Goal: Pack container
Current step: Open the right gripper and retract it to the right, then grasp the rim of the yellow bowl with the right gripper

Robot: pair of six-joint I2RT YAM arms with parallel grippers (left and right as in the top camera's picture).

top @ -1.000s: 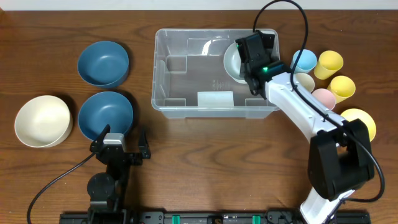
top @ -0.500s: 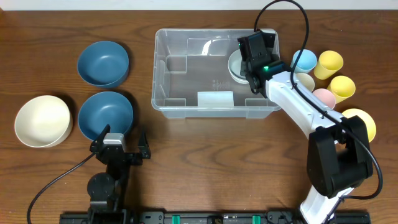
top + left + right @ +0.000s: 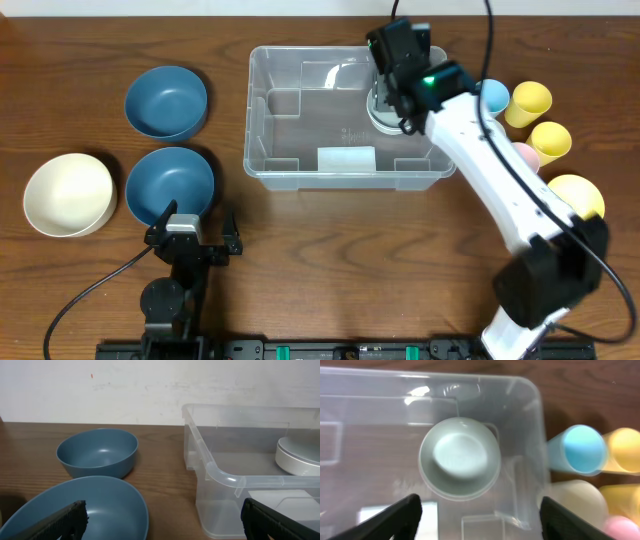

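Note:
The clear plastic container [image 3: 256,112] stands at the middle back of the table, with a white label [image 3: 346,158] on its front wall. A pale green bowl [image 3: 460,458] lies inside it at the right end, alone on the floor. My right gripper [image 3: 393,72] hangs open above that bowl, apart from it, with nothing between its fingers [image 3: 399,516]. My left gripper [image 3: 192,234] rests open near the front left, just in front of a blue bowl [image 3: 170,184]. In the left wrist view the container [image 3: 220,472] is to the right.
A second blue bowl [image 3: 166,100] and a cream bowl [image 3: 68,194] sit on the left. Right of the container stand a light blue cup [image 3: 493,94], yellow cups [image 3: 530,102], a pink cup [image 3: 524,156] and a yellow bowl [image 3: 582,196].
My right gripper has opened, let go of the pale green bowl inside the container and lifted away toward the back. The left arm has not moved.

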